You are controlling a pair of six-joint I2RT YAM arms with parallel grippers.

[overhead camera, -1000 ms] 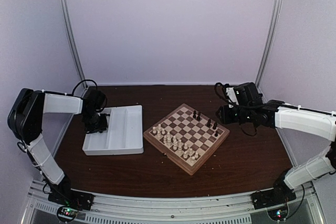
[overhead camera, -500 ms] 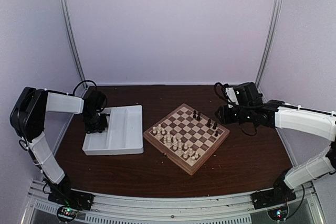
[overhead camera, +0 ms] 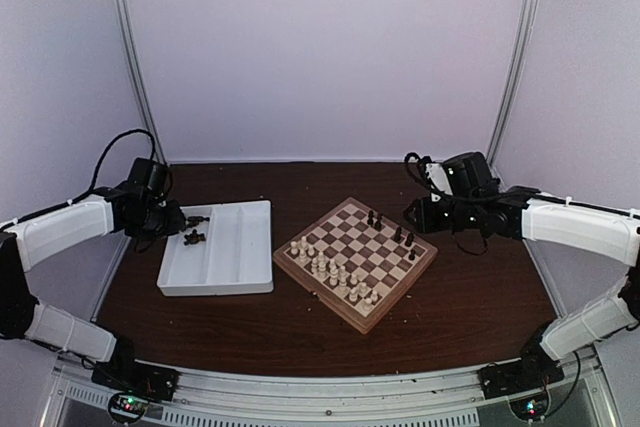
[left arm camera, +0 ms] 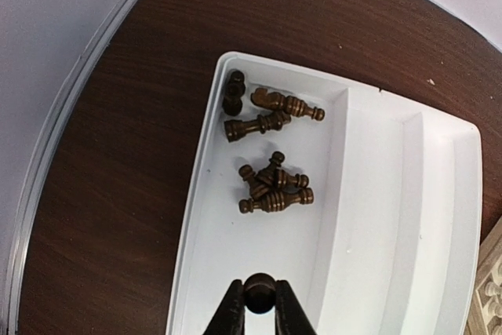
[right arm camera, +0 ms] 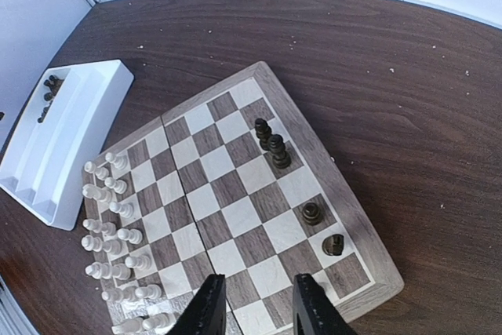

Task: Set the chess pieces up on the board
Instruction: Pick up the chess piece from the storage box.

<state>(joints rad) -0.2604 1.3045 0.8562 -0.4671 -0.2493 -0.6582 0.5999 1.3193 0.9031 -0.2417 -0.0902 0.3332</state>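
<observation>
The board (overhead camera: 355,242) lies at the middle of the dark wooden desk (overhead camera: 460,317), turned corner-on to the arm bases. Cream pieces (overhead camera: 330,272) crowd its near-left side in two rows. Five dark chess pieces (right arm camera: 278,151) stand upright along the far-right side, two close together toward the far corner and three spaced wider toward the right corner. Just left of the board sits a white tray (overhead camera: 240,247) with long compartments. In the compartment farthest from the board lie the loose dark pieces (left arm camera: 271,186), most of them tipped over, in two small clusters. The left fingers (left arm camera: 231,311) are over that same compartment, apart from the clusters, and are pressed in on a round-topped dark piece (left arm camera: 260,289) pinched between their tips. Whether it is off the tray floor I cannot tell. At the board's far-right edge hang the right fingers (right arm camera: 208,307), parted with a clear gap and nothing between them, the five dark pieces just beyond their tips
</observation>
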